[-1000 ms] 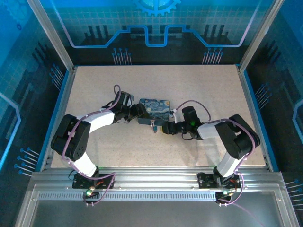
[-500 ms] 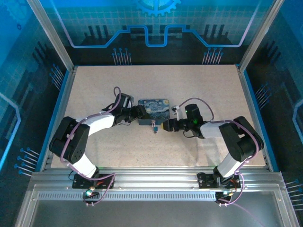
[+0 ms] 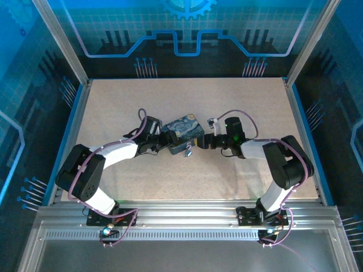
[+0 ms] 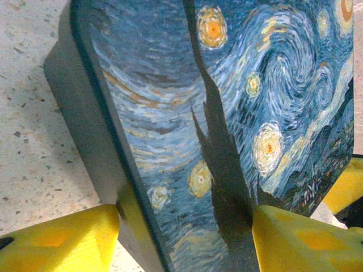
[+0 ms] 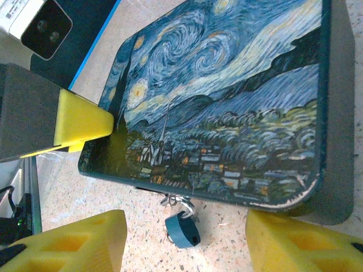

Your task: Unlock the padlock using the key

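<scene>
The dark blue swirl-painted tin (image 3: 184, 129) lies askew at mid-table. The padlock (image 5: 182, 231), tiny and dark with a thin silvery shackle, hangs from the tin's front clasp and rests on the table (image 3: 186, 151). My left gripper (image 3: 164, 140) clamps the tin's left end, its yellow fingers (image 4: 57, 241) pressing both sides of the tin (image 4: 187, 130). My right gripper (image 3: 200, 141) is open, and the padlock lies low between its fingers (image 5: 68, 243), untouched. I cannot make out the key.
The speckled table (image 3: 227, 102) has raised blue rails on the left and right. The left arm's yellow finger (image 5: 79, 122) shows against the tin's far edge in the right wrist view. Open surface lies beyond and in front of the tin.
The tin has swung askew with my left gripper still on it. My right gripper has opened wider and shifted away from the front edge, toward the tin's right end.
</scene>
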`<state>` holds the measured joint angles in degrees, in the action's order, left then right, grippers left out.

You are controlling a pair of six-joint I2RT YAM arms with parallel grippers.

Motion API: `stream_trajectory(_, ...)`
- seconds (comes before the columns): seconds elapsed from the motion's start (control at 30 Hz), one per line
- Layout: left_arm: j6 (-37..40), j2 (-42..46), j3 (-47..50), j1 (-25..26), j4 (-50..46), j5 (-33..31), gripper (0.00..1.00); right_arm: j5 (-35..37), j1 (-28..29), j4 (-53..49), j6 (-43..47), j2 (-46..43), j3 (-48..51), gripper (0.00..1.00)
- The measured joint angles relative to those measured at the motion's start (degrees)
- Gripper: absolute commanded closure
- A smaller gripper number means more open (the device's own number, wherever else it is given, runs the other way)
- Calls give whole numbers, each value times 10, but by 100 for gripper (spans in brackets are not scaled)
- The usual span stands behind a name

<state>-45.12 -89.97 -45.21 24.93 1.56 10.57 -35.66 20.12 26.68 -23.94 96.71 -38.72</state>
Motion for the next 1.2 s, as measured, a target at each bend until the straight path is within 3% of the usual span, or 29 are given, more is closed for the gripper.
stream_trajectory(0.37,0,6,2,4,-8,-3,36,-39,15,51,-3,-11,50,39)
stream_trajectory(0.77,-6,6,3,5,-7,-3,36,-43,49,120,-19,75,36,41)
stream_trajectory(1.2,-15,6,3,9,-8,-9,36,-47,50,159,-30,126,7,50)
